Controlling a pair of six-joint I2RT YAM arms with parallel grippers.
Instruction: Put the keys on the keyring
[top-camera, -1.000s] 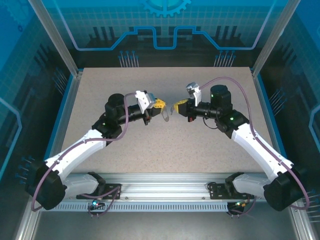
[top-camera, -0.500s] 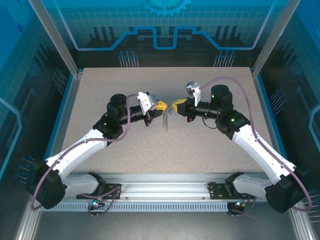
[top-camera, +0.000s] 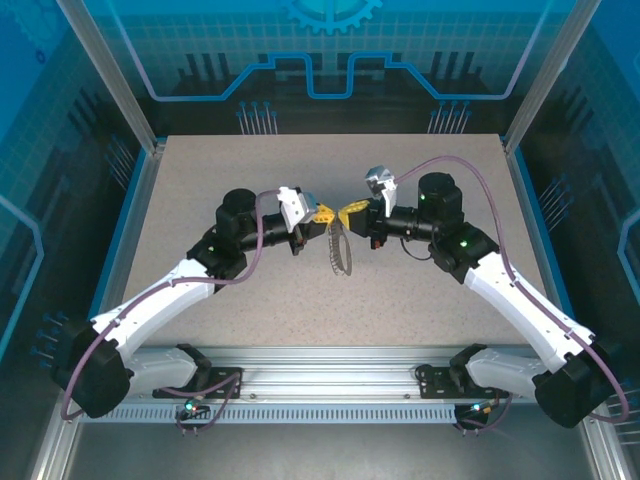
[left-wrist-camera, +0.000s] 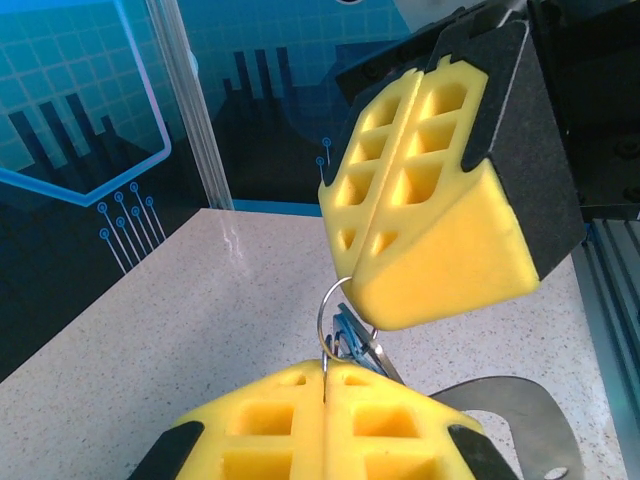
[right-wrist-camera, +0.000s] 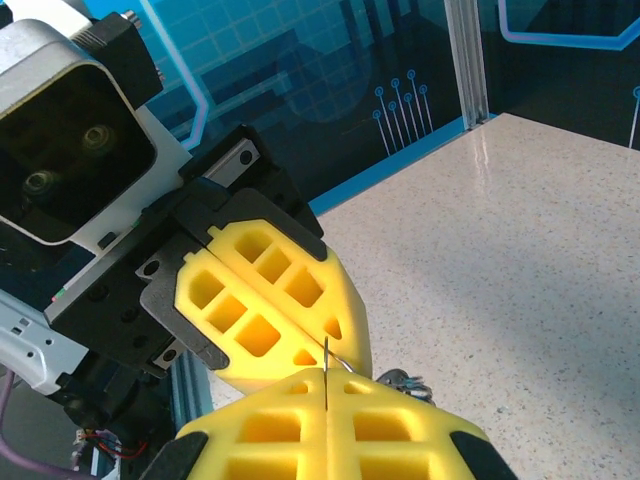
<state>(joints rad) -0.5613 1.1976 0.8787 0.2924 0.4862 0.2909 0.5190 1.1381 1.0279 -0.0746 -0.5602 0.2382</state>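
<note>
— Top external view: where did the two pincers stand?

— Tip to tip above the middle of the tabletop (top-camera: 400, 290). The left pincer (top-camera: 322, 212) and the right pincer (top-camera: 347, 213) were almost touching, and both were clenched.

— And the keyring (top-camera: 341, 252)?

— It hung down just below the two tips. In the left wrist view its silver ring (left-wrist-camera: 321, 318) came out of the seam of the left pincer, so that one grasped it.

— The key (left-wrist-camera: 348, 332)?

— With its blue head, it hung at the ring, just under the right pincer. What the right one pinched, I could not tell.
</note>
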